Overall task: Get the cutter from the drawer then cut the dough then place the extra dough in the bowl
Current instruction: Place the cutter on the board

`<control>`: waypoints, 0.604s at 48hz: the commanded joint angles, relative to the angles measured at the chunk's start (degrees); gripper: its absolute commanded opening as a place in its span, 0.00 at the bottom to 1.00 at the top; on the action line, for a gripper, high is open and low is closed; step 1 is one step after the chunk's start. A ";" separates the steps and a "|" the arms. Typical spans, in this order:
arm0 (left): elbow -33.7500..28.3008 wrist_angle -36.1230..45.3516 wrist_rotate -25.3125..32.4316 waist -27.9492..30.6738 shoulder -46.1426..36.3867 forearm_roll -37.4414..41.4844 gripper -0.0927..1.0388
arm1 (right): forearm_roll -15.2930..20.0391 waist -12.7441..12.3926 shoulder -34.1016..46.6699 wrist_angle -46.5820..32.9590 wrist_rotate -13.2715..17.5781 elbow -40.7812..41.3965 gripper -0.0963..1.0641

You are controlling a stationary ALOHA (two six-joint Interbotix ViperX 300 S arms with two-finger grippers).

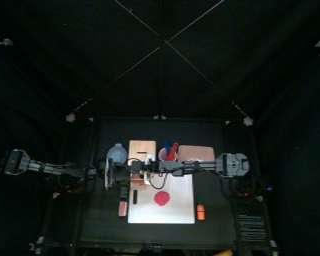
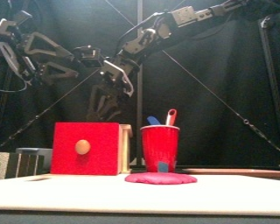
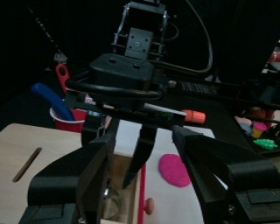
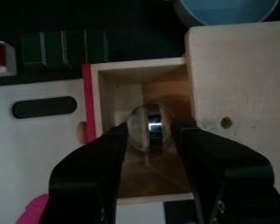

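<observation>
Right claw [image 4: 152, 131], clenched on cutter [image 4: 150, 125] over open drawer [image 4: 136, 87]: lift straight, clear the walls, then carry to dough [image 1: 164, 200] (left claw [image 3: 143, 147] released, idle nearby).

Top cam: high overhead, tilted a bit toward back, far off; white cutting board [image 1: 147, 212] small in lower half. Front cam: front edge, table ht, level, close on red cup [image 2: 160, 147], dough [image 2: 160, 178], wooden box [image 2: 123, 147]. L wrist cam: looks across board, shares cup + dough w/ front. R wrist cam: straight down, v. near, into box's open drawer [image 4: 154, 83], cutter [image 4: 150, 125].
</observation>
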 commanded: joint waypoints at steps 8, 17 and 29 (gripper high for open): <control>0.35 -0.26 -0.09 -0.26 -1.67 4.22 0.87 | 0.00 -0.70 0.18 -0.09 -0.09 -1.49 0.69; 0.97 -0.18 -0.26 -0.70 -3.78 4.75 0.87 | -0.09 -1.14 1.41 -0.09 -0.09 -1.67 0.69; 1.58 -0.18 -0.35 -0.70 -4.13 4.31 0.87 | -0.09 -1.23 1.76 -0.09 0.00 -2.02 0.67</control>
